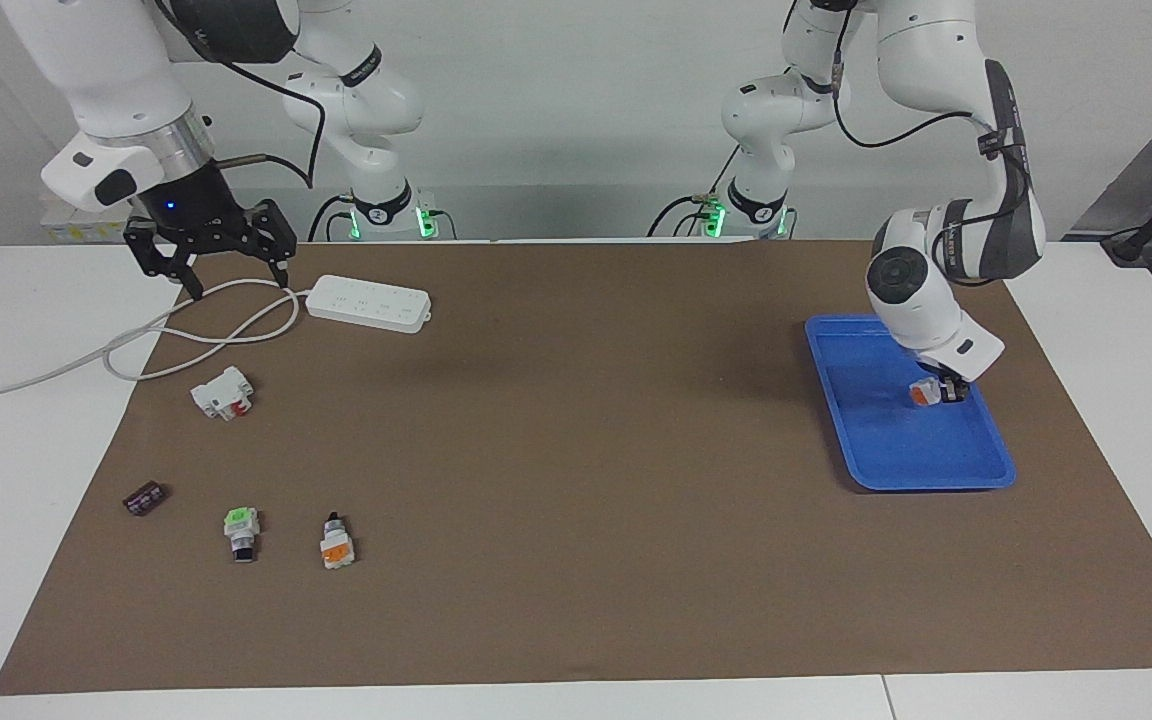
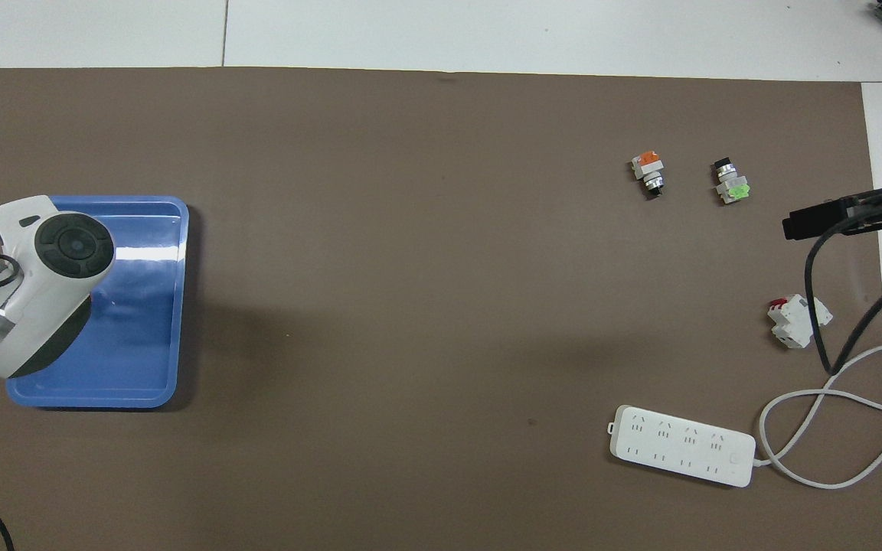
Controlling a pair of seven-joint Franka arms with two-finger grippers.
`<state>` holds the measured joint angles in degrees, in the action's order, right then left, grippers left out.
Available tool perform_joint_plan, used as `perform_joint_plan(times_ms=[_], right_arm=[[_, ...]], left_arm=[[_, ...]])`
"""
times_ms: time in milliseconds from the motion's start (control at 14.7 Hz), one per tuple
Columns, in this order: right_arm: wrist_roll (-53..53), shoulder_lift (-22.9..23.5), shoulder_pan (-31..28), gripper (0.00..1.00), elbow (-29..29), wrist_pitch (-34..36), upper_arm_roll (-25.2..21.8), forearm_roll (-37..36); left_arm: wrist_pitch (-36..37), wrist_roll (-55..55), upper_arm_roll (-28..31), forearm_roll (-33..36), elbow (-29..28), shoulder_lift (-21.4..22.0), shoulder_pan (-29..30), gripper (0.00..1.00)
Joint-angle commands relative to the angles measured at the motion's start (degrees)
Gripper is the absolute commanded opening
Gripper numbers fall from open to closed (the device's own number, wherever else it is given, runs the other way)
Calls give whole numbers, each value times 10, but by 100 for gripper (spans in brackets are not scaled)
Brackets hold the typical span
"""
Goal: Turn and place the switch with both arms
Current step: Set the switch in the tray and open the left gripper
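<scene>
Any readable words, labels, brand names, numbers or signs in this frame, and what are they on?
None can be read.
Left arm: marks on a dark band, too small to read.
Power strip: only socket slots, no lettering seen.
Blue tray, the loose switches and the small dark part: no text visible.
</scene>
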<state>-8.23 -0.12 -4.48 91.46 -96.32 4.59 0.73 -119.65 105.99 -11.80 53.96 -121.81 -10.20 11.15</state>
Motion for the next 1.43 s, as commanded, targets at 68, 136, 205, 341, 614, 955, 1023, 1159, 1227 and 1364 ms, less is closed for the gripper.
perform_joint_plan(times_ms=[68, 136, 205, 341, 614, 955, 1023, 1159, 1227, 1364], right_arm=[[35, -33, -3, 100, 62, -40, 28, -5], [46, -33, -5, 100, 64, -47, 42, -5], [48, -32, -5, 100, 64, -56, 48, -5], [44, -28, -10, 100, 64, -62, 51, -5], [26, -23, -34, 100, 64, -81, 68, -2], [30, -23, -49, 100, 63, -77, 94, -1], [30, -23, -49, 100, 61, -75, 94, 0], [30, -22, -47, 100, 61, -79, 95, 0], [30, -22, -47, 100, 61, -81, 95, 0], [30, -21, -37, 100, 60, -82, 96, 2]], left_arm=[[42, 60, 5, 35, -9, 1, -31, 0], [49, 72, 5, 52, -18, 2, -37, 4], [63, 76, 5, 65, -21, 2, -40, 11], [79, 73, 5, 67, -17, 2, -46, 81], [79, 42, 5, 69, -12, 3, -56, 100], [64, -88, -2, 62, 15, 20, -58, 100], [63, -106, -2, 59, 20, 22, -58, 100], [62, -149, -2, 59, 21, 24, -59, 100], [62, -172, -3, 57, 21, 32, -59, 100], [60, -216, -2, 39, 21, 48, -59, 100]])
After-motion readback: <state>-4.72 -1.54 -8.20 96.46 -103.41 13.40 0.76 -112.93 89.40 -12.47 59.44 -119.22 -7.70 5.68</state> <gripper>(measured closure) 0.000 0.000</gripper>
